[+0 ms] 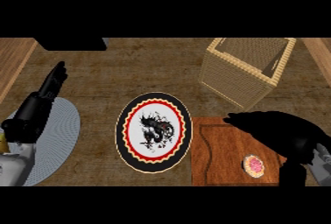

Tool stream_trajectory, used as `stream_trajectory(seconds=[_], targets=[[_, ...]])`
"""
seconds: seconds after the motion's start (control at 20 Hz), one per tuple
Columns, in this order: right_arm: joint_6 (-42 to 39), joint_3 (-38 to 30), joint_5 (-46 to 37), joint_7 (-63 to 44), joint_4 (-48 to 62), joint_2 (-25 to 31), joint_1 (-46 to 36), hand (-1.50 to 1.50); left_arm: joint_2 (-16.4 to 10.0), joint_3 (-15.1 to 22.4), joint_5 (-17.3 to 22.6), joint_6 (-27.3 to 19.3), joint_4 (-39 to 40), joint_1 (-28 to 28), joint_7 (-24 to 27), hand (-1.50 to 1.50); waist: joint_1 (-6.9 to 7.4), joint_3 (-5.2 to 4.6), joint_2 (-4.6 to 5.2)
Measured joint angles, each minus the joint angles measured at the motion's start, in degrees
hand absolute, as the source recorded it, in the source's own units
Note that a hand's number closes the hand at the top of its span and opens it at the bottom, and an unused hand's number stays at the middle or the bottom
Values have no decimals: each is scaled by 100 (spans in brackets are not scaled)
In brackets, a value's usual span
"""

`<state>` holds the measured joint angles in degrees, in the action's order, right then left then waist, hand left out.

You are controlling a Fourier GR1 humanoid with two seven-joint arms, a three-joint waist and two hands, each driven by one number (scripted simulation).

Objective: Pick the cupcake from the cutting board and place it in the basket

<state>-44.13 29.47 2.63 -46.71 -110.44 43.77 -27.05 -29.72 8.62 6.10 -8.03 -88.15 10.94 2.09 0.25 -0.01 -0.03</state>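
Observation:
A small cupcake with pink frosting and a tan rim sits on the brown wooden cutting board at the lower right. My right hand hovers over the board's upper right part, just above and beside the cupcake, fingers spread toward the left and holding nothing. The woven basket stands tall at the upper right, beyond the board, its top open. At the left, my left hand rests open with fingers pointing up, away from the board.
A round plate with a black, red and white pattern lies in the middle, left of the board. A grey round mat lies under my left forearm. A dark object sits at the top left edge.

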Motion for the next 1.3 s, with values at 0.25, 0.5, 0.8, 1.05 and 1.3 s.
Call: stream_trajectory(seconds=[0.25, 0.5, 0.8, 1.05, 1.3], targets=[[-210, 147, -792, 309, 360, -233, 277, -150, 155, -74, -166, 69, 72, 86, -31, 0, -7, 2, 6], [-163, 168, -1697, 804, 547, -410, 742, -150, 275, -265, -251, 244, 135, 129, -31, 0, -20, 3, 5], [-119, 37, -2520, 1382, 687, -609, 1099, -150, 442, -425, -450, 409, 109, 115, -79, 0, -24, 3, 3], [1, -110, -3120, 1924, 946, -863, 1217, -150, 596, -556, -636, 521, 82, 41, -17, 0, -18, 2, 3], [321, -113, -3759, 2428, 1051, -934, 1639, -150, 731, -689, -768, 625, 70, 17, -35, 0, -25, 2, 1]])
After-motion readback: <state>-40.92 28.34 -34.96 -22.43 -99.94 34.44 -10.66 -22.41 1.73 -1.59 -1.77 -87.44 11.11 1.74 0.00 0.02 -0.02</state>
